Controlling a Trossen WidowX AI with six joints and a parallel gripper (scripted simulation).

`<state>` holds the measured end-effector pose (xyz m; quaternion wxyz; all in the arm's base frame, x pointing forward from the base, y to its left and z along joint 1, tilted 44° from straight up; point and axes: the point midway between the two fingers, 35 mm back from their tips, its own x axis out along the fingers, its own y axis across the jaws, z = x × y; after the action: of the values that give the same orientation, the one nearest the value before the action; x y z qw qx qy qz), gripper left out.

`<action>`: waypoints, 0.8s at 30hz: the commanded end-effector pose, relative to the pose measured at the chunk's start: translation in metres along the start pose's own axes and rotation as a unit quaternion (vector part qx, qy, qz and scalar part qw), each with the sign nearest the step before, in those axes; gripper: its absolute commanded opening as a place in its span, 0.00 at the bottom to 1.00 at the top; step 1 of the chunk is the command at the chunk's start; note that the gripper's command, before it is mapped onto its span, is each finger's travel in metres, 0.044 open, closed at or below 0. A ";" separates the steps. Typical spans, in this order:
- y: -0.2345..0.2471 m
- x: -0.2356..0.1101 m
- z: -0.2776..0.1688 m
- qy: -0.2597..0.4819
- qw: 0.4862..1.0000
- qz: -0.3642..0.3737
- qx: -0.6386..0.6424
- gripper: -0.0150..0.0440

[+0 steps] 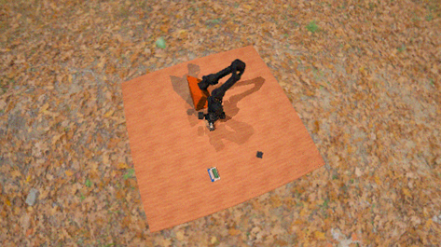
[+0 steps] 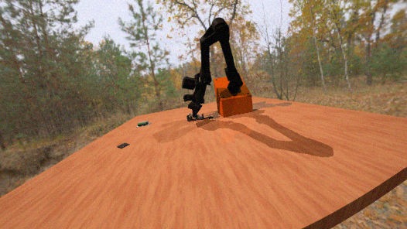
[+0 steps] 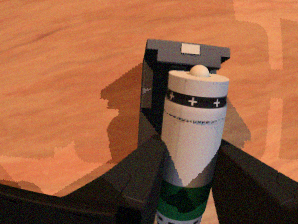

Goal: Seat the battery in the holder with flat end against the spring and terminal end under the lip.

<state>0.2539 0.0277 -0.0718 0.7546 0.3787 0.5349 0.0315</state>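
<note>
The black arm [image 2: 217, 42] rose from its base at the far side of the tabletop [image 2: 240, 174], bent sharply at a high elbow, and dropped its forearm down toward the near left. The wrist pointed almost straight down, bringing the pincer [image 2: 195, 116] low over the tabletop. Its two dark fingers stood narrowly apart and were clamped on the lower body of the battery [image 3: 193, 129], one finger on either side.

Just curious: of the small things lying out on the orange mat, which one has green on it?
The small rectangular piece with a green middle and pale rim, nearer the mat's front edge. The other, a tiny flat square piece, is plain black.
</note>
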 end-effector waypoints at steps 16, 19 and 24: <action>-0.005 0.006 -0.004 0.064 0.998 -0.013 -0.006 0.37; -0.004 0.006 -0.004 0.073 0.997 -0.013 -0.007 0.37; -0.004 0.007 -0.004 0.088 0.996 -0.014 -0.009 0.37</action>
<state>0.2587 0.0270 -0.0751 0.7214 0.3630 0.5871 0.0554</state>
